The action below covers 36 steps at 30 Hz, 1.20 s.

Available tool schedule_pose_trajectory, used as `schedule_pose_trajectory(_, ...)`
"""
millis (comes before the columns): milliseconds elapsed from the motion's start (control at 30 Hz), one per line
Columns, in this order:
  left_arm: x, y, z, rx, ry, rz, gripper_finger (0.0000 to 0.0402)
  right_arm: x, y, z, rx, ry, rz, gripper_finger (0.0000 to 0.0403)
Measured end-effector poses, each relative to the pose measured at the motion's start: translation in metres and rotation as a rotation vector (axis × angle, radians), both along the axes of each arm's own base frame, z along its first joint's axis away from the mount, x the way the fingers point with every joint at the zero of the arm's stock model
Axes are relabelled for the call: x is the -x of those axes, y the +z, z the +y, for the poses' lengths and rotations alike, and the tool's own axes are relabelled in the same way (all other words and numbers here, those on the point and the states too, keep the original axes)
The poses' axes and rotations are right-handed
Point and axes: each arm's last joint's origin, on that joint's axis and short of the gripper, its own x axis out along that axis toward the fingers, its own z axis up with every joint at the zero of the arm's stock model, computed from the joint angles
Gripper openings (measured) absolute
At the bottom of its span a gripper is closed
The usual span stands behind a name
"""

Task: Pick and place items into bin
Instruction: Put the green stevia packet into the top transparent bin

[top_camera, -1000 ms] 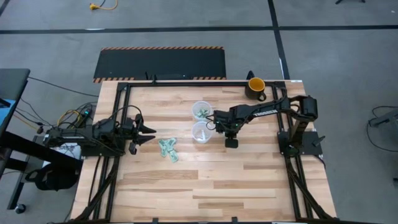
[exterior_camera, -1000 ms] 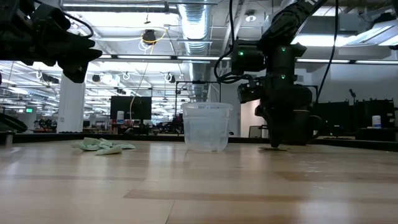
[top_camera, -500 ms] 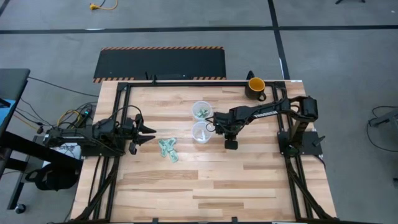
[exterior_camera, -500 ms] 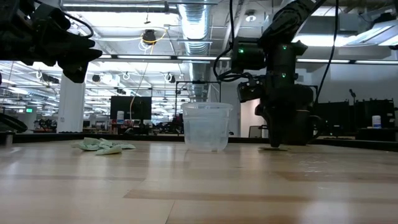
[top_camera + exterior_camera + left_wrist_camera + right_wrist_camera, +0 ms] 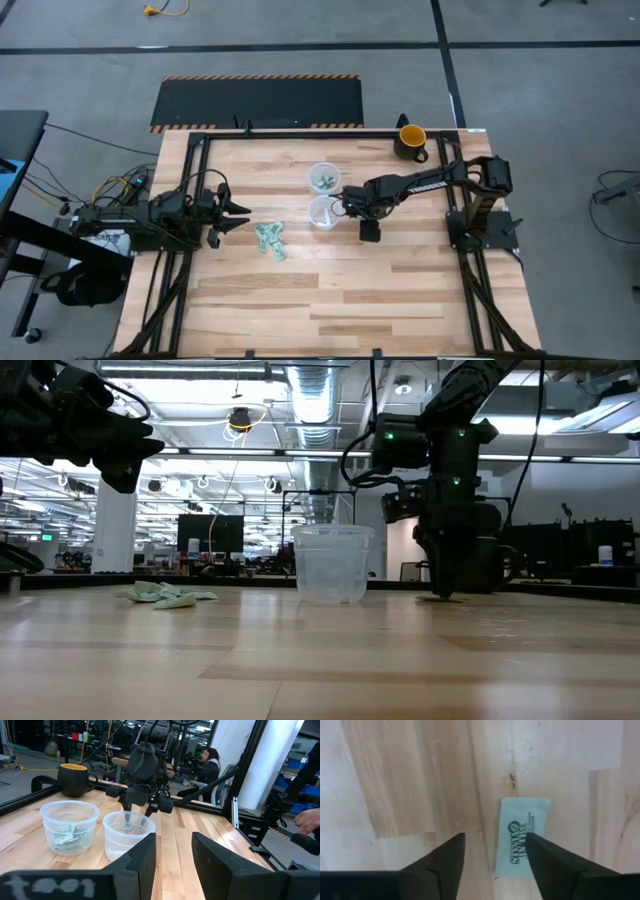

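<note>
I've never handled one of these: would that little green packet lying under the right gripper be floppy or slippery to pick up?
Probably light and floppy: the packet lies thin and flat on the table. Its smooth printed face suggests it may slide if nudged. It shouldn't roll.

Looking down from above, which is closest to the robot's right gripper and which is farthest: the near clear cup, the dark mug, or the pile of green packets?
From the right gripper, fingers open, beside the near cup:
1. The near clear cup, right beside it.
2. The dark mug, at the table's far edge.
3. The pile of green packets, farther off toward the left arm.
</note>
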Motion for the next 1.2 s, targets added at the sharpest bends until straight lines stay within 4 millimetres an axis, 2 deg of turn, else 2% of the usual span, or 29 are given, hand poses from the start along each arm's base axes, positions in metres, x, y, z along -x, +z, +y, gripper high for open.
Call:
schedule_pose_trajectory(133, 0.000, 0.000, 0.000, 0.000, 0.000, 0.000, 0.0114, 0.000, 0.000, 0.000, 0.007, 0.000, 0.000, 0.0231)
schedule_pose_trajectory(233, 0.000, 0.000, 0.000, 0.000, 0.000, 0.000, 0.0114, 0.000, 0.000, -0.003, 0.021, -0.008, 0.000, 0.0237)
schedule_pose_trajectory(633, 0.000, 0.000, 0.000, 0.000, 0.000, 0.000, 0.0114, 0.012, -0.018, -0.008, 0.014, -0.026, -0.029, 0.0215)
schedule_pose_trajectory(800, 0.000, 0.000, 0.000, 0.000, 0.000, 0.000, 0.0114, 0.012, -0.020, -0.008, 0.014, -0.025, -0.024, 0.0186)
schedule_pose_trajectory(1200, 0.000, 0.000, 0.000, 0.000, 0.000, 0.000, 0.0114, 0.013, -0.020, -0.007, -0.001, -0.011, -0.021, 0.0073)
